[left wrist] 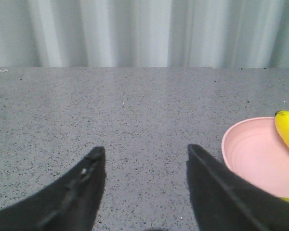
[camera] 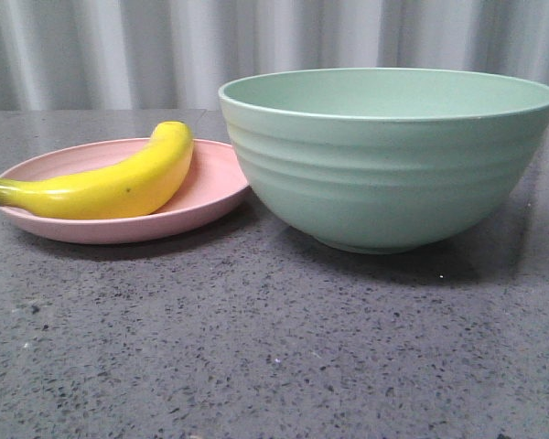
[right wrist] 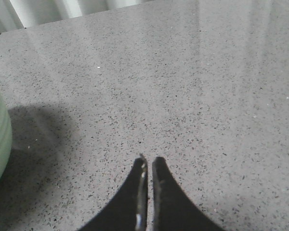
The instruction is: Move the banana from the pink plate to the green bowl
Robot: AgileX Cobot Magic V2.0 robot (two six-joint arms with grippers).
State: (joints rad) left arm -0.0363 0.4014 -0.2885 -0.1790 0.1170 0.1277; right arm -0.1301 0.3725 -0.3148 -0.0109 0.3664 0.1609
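- The banana (camera: 110, 183) lies on the pink plate (camera: 215, 187), long axis across the plate, greenish stem end poking past the rim on the side away from the green bowl (camera: 389, 160).
- In the left wrist view the left claw (left wrist: 147, 156) hovers over bare surface (camera: 274, 347), fingers wide apart, holding nothing; the plate sits just off to one side of it.
- The left claw looks the nearer one (the right wrist view catches only a sliver of the bowl).
- The right claw (right wrist: 148, 163) has its fingers pressed together, empty.
- The bowl sits right beside the plate, its wall much taller, so the lift must clear that rim.
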